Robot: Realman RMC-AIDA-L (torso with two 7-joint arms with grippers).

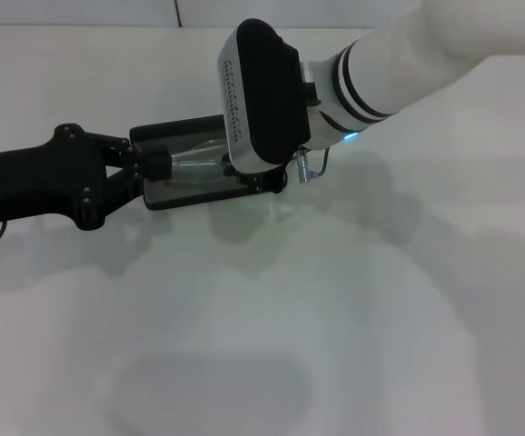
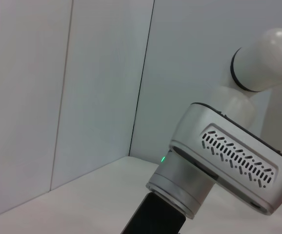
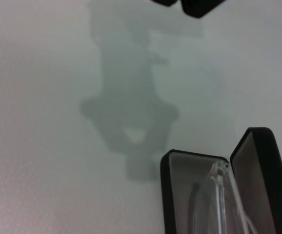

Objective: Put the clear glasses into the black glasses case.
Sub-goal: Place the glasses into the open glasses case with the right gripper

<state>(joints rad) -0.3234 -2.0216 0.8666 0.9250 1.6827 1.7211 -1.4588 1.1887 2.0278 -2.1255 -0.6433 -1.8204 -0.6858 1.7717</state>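
Here, at the left of the head view, the robot's black left hand (image 1: 158,164) reaches in high over the white counter (image 1: 353,309) towards the open black glasses case (image 1: 185,193). Its fingers appear to pinch the near end of the clear glasses (image 1: 194,162), though whether they truly clamp it cannot be told from these views.

In the middle, the case is held open above the counter, lid hinged back. The glasses sit across its grey-lined interior. In the right wrist view the clear glasses (image 3: 219,195) rest in the tray of the case (image 3: 168,195), with one corner of the frame rising near the tray's rim rather than lying flat.

To the right, the robot's white right arm comes down from the upper right, and its wrist housing covers the far end of the case. The right hand (image 1: 267,182) sits at that end, apparently steadying the case; its fingers are mostly hidden, so its state cannot be told.

Several things could go wrong from here. If the left hand lets go while the frame is tilted, the glasses may perch on the rim instead of dropping in. If it pulls away while gripping, it could drag the glasses out. A sideways nudge could shift the light case in the right hand, and pressing down on the raised frame could bend a thin arm.
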